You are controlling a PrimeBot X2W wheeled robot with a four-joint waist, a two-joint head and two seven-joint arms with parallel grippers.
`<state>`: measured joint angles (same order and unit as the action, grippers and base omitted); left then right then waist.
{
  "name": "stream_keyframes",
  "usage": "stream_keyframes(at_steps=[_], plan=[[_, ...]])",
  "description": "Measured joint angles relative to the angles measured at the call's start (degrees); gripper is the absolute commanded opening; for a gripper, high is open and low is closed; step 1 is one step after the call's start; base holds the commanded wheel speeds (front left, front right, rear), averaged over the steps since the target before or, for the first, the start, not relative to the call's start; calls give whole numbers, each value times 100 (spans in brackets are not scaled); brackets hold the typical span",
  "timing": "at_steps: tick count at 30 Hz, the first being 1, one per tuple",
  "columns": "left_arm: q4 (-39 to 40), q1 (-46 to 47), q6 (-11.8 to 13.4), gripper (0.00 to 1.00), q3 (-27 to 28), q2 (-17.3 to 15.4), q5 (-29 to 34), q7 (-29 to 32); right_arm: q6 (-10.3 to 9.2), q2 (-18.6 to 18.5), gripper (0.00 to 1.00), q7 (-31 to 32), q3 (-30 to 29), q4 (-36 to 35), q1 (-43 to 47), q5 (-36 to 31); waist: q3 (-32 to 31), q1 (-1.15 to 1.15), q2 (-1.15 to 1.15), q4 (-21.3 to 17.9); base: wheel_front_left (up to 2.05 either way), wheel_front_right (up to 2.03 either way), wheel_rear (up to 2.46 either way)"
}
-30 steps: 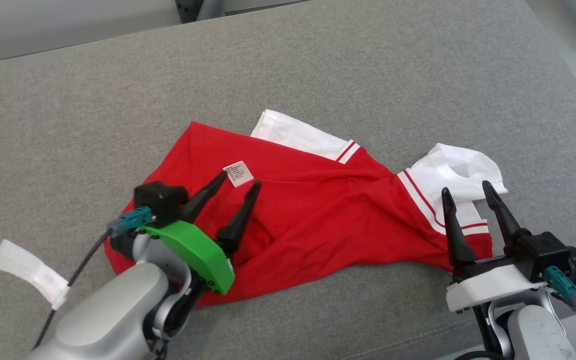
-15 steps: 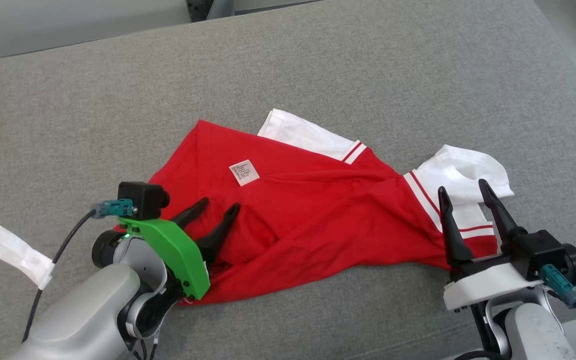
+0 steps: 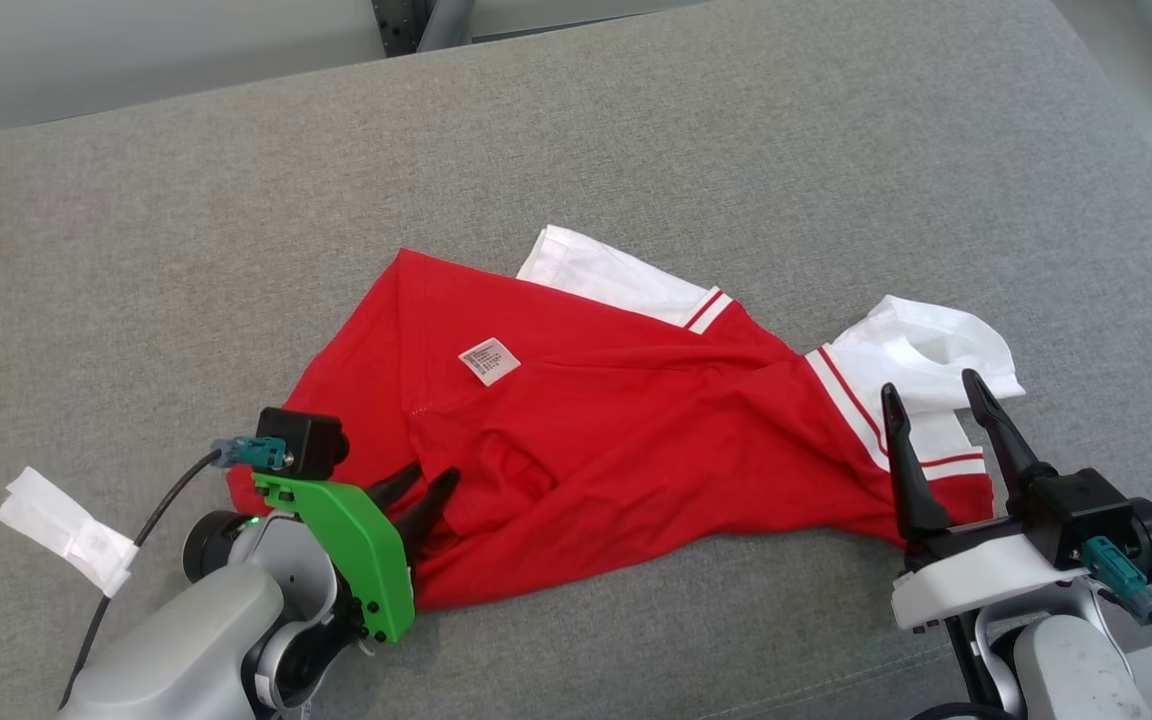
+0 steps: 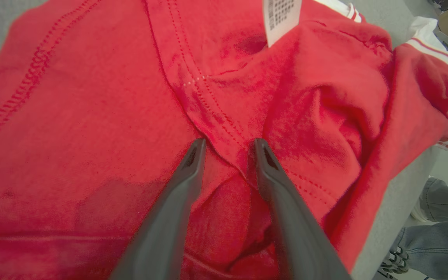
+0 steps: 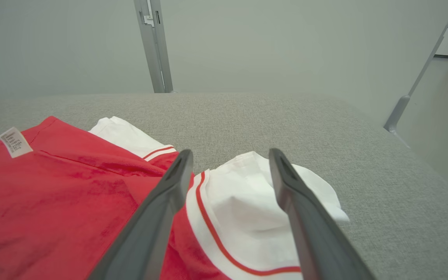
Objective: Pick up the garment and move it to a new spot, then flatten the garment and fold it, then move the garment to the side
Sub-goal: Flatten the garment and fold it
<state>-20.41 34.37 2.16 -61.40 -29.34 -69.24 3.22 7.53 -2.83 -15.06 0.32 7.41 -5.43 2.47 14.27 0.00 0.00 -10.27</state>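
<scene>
One garment (image 3: 636, 440): red, white sleeves, crumpled on grey cushion (image 3: 636, 150); near-left corner hidden under my left gripper (image 3: 434, 470), fingers closer than before yet apart, astride a fold. My right gripper (image 3: 928, 385): spread wide, over white sleeve.

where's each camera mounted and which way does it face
Head view: on the head, facing forward and down at the red-and-white shirt on the grey cushion; left gripper and right gripper below.
Left wrist view: on that wrist, facing down its fingers onto the shirt.
Right wrist view: on that wrist, facing across the cushion; its fingers frame the white sleeve.
All share the white label.
</scene>
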Motion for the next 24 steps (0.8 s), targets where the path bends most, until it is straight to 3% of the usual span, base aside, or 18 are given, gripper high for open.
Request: stream_keyframes(at_steps=[12,18,24], plan=[[22,-28,-109,0,26,114,51,-263,0,1,100,0,35,23,-7,-10,-69,0,0,59,0,0,0],[647,-27,142,0,230,-77,264,-822,0,-1,100,0,-41,21,73,-9,-85,0,0,84,0,0,0],[1808,-260,660,0,177,-568,808,-1165,0,0,100,0,-124,4,163,-11,-99,0,0,194,0,0,0]])
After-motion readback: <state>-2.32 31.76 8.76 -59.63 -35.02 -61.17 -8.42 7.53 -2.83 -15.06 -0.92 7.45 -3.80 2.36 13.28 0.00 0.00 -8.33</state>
